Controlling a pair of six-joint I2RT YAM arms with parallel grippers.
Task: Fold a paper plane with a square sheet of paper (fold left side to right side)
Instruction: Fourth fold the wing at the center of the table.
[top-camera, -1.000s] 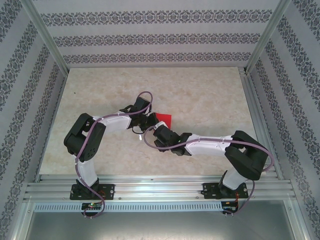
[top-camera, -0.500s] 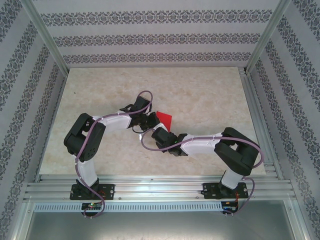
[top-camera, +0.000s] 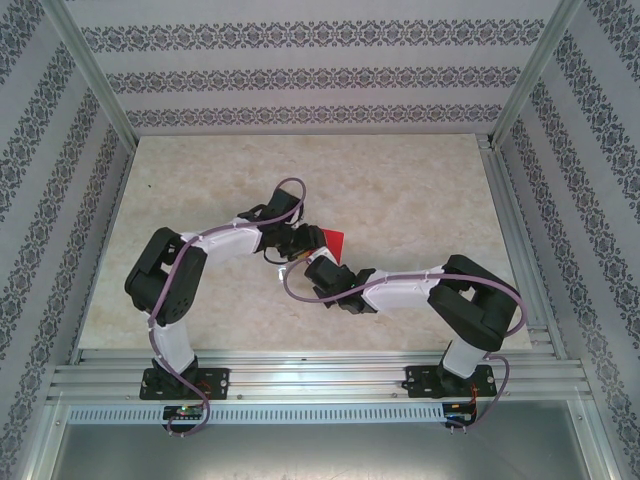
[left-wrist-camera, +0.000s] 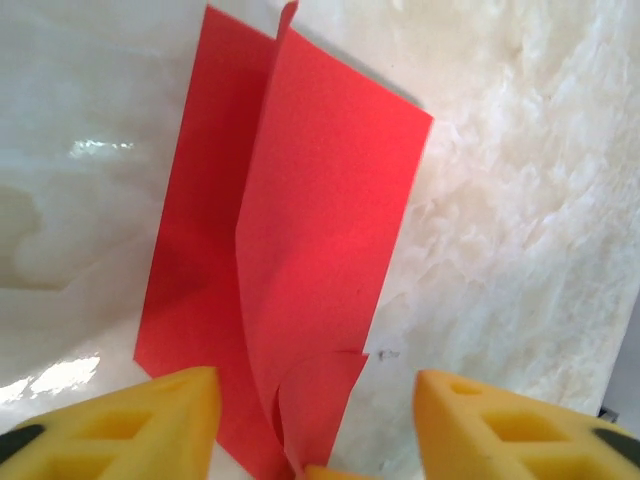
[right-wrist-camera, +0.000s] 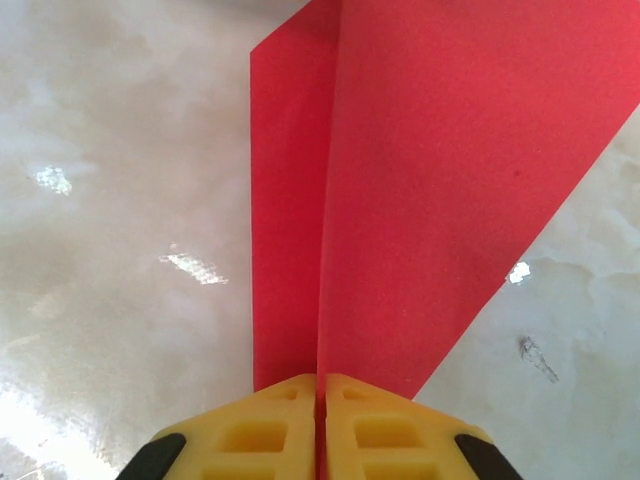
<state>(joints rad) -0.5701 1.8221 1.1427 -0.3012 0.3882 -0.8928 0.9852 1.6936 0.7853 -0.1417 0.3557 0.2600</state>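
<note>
1. In the top view, the paper (top-camera: 331, 240) is a small red patch near the middle of the table (top-camera: 420, 190). It sits just right of where the two arms meet.
2. The left gripper (left-wrist-camera: 317, 392) has its yellow fingers (left-wrist-camera: 150, 425) well apart, one in each bottom corner of the left wrist view. They grip nothing.
3. In that view the paper runs as a tall red strip from upper centre down to the bottom edge, and its near end lies between the fingers. One layer lies flat. A second layer stands up from it along a lengthwise crease and curls near the bottom.
4. The right gripper (right-wrist-camera: 321, 385) has its fingers pressed together at bottom centre of the right wrist view, clamped on the paper. The edge of the raised layer runs straight into the seam between them.
5. There the red spreads from the fingers toward the upper right. A narrower flat layer lies on the table to the left of the crease.
6. The table is pale and marbled, with glare spots on the left.
</note>
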